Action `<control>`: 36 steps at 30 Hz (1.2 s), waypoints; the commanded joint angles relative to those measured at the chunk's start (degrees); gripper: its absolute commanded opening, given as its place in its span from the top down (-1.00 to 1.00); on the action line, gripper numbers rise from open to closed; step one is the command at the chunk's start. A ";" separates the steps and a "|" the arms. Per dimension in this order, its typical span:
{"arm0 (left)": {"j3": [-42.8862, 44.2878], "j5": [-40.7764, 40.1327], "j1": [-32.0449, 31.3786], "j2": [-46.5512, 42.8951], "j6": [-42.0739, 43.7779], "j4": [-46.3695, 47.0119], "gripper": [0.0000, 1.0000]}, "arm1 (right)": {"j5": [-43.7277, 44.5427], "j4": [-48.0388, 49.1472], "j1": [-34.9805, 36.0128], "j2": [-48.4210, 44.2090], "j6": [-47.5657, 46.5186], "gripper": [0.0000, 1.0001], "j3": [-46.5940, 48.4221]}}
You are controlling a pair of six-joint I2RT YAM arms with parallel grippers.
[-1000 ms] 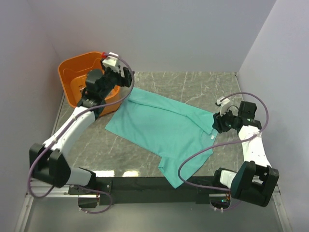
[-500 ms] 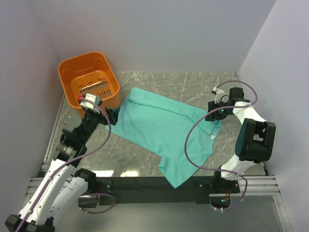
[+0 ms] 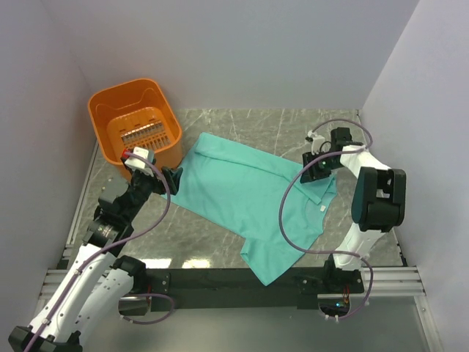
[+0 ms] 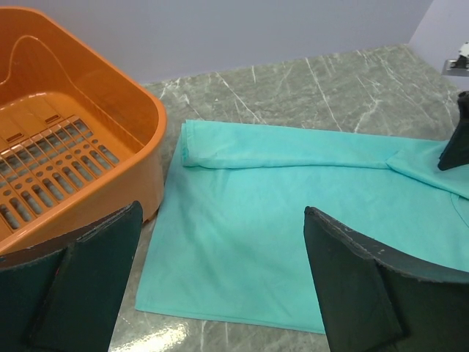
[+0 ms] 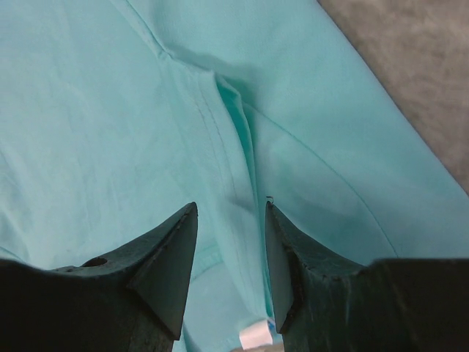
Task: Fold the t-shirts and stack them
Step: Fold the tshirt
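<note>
One teal-green t-shirt (image 3: 245, 194) lies spread flat across the middle of the table, with a folded ridge along its far edge (image 4: 286, 155). My left gripper (image 3: 174, 178) hovers wide open and empty well above the shirt's left hem edge (image 4: 220, 273), beside the basket. My right gripper (image 3: 312, 167) is over the shirt's collar area. In the right wrist view it (image 5: 229, 210) is open, its fingers standing either side of a raised fold of cloth (image 5: 233, 139), and the small white label (image 5: 256, 338) shows low between them.
An orange plastic basket (image 3: 134, 123) stands at the back left, touching the shirt's left corner; its rim (image 4: 150, 117) is close to my left finger. Grey walls close in the table on three sides. Bare marble (image 3: 308, 125) shows behind the shirt.
My left arm swung down from over the basket to the shirt's left edge. My right arm moved down and leftwards onto the collar area. The shirt has not moved.
</note>
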 commanded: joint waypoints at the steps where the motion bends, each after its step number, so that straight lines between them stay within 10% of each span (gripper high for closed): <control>1: 0.60 -0.16 -0.30 -0.77 -0.42 1.49 -0.93 | -0.75 -1.01 1.32 2.95 1.90 0.02 5.05; 36: 0.24 -0.16 -0.38 -1.12 -0.25 1.66 -0.92 | -1.27 -11.71 13.18 -2.40 -8.44 0.07 1.28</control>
